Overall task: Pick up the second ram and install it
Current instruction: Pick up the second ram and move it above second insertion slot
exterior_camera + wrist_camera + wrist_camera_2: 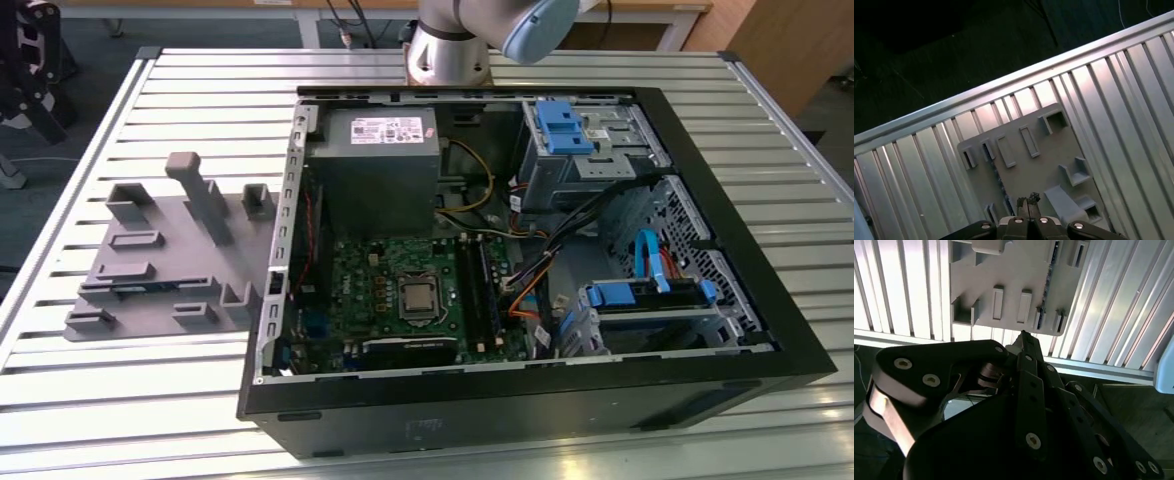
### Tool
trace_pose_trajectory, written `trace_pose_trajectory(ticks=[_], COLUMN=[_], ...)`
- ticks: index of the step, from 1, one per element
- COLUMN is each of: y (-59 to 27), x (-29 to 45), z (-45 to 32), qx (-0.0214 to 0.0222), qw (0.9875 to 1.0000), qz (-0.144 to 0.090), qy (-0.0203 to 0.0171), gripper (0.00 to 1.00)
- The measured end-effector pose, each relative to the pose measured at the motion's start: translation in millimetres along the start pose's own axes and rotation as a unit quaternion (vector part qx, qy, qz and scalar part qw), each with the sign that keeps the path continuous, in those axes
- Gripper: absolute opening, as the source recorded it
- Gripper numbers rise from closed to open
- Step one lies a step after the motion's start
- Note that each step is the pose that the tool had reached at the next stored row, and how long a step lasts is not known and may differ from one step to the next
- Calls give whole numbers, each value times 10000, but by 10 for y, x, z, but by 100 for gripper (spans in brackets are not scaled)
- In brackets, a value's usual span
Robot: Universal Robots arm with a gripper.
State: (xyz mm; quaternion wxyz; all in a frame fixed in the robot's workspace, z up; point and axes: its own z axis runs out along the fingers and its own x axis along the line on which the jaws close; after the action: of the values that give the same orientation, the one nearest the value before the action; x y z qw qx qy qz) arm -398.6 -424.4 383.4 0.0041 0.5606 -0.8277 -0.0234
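dark claw (pixel 1024 337) links sit closest to the lens in the second wrist view, and the two fingertips are pressed together with nothing between them. same story in the first wrist view: claw (pixel 1028 200) tips meet in a tight point, nothing pinched.

below the tips lies the grey holder plate (pixel 1004 270), resting flat on the slatted metal surface (pixel 1114 300). the second ram (pixel 1047 282) stands on its long edge in the holder, a thin dark strip running between two pairs of small grey blocks. the first wrist view shows the second ram (pixel 999 177) seated in the holder plate (pixel 1039 170) too, with the claw hanging above it and apart from it, not touching.

over to the exterior view: the holder plate (pixel 160 265) sits on the surface (pixel 134 400) at nine o'clock from the open computer case (pixel 534 385), on the exterior view's left, just beside the case wall. inside the case, the green motherboard (pixel 400 290) lies flat toward six o'clock, the grey power supply (pixel 380 150) at twelve o'clock from it, and blue drive brackets (pixel 561 125) off toward two o'clock. the robot arm's base (pixel 447 50) stands at twelve o'clock beyond the case.
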Motion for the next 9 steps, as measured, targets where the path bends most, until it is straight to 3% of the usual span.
trace_pose_trajectory(ticks=[3,9], y=[1,0], x=[0,0], z=[0,0], qx=[-4,-4], qw=[9998,9998], qz=[-195,-202], qy=[9,9], gripper=[11,11])
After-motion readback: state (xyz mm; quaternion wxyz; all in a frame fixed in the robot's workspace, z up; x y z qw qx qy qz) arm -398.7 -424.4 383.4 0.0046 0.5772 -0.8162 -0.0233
